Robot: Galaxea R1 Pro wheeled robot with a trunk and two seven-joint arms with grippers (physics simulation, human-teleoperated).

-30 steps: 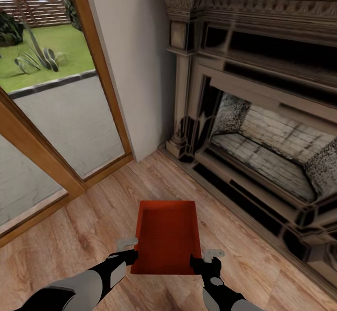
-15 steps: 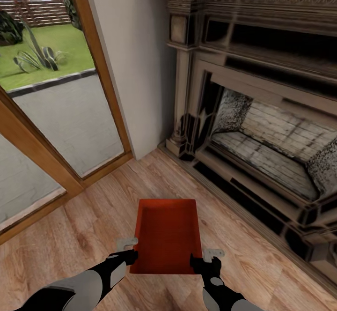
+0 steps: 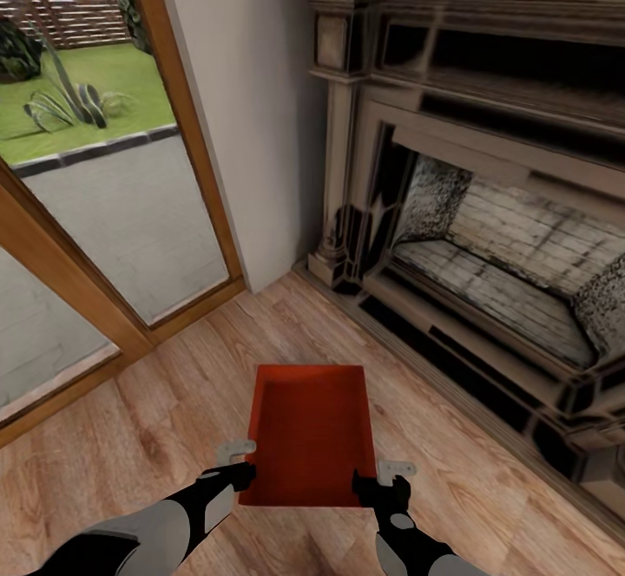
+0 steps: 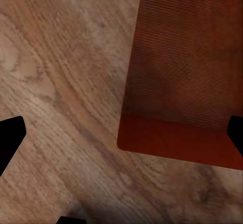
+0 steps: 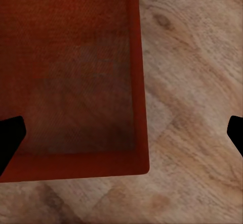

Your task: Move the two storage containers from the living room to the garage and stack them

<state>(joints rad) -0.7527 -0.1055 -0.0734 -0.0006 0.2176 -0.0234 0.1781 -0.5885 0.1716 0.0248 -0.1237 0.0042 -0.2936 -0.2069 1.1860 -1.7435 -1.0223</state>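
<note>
One orange-red storage container [image 3: 311, 433] sits between the two grippers, on the light wood-plank floor [image 3: 156, 420] of the living room, in front of the brick fireplace [image 3: 512, 272] and near the wood-framed glass door [image 3: 113, 203]. It rests on the planks and is not lifted clear of them.

Geometry: the bin's long axis runs straight away from the robot, toward the pale wall [image 3: 252, 108] between door and fireplace. Its near short edge lies level with the fingertips. The left gripper [image 3: 236, 470] is at the near left corner, the right gripper [image 3: 375, 481] at the near right corner. Both arms are about equally near; the bin is centred between them.

Finger state:
- Left wrist view: dark fingers [image 4: 11, 138] stand wide apart at the frame edges; the bin's corner [image 4: 177, 133] lies between them, with one finger at the outer wall. Jaws spread, not pinching the rim.
- Right wrist view: same picture mirrored; fingers [image 5: 10, 138] wide apart, bin corner [image 5: 101, 148] between them.
- Head view: no contact with the bin's side walls yet on either side.

Judgement: the bin is not held yet, each gripper spread. A grip here would be near one end only, so the far end could sag or slip during transport to the garage.
</note>
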